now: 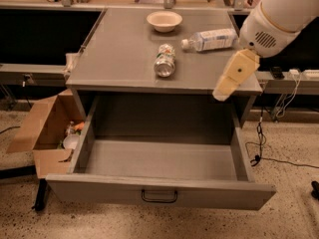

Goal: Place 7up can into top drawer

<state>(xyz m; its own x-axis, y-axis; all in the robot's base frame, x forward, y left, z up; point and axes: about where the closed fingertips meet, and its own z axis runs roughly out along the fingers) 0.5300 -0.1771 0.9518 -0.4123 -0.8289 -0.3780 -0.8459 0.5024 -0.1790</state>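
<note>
The wide grey metal top drawer [99, 188] stands pulled out, its floor open from above; the silver-and-green 7up can [165, 60] lies on the grey cabinet top [114, 49], bare surface to its left; a clear plastic water bottle [209, 39] and a cream bowl [164, 20] crowd behind it; the cream gripper [228, 81] hangs over the right front corner.
</note>
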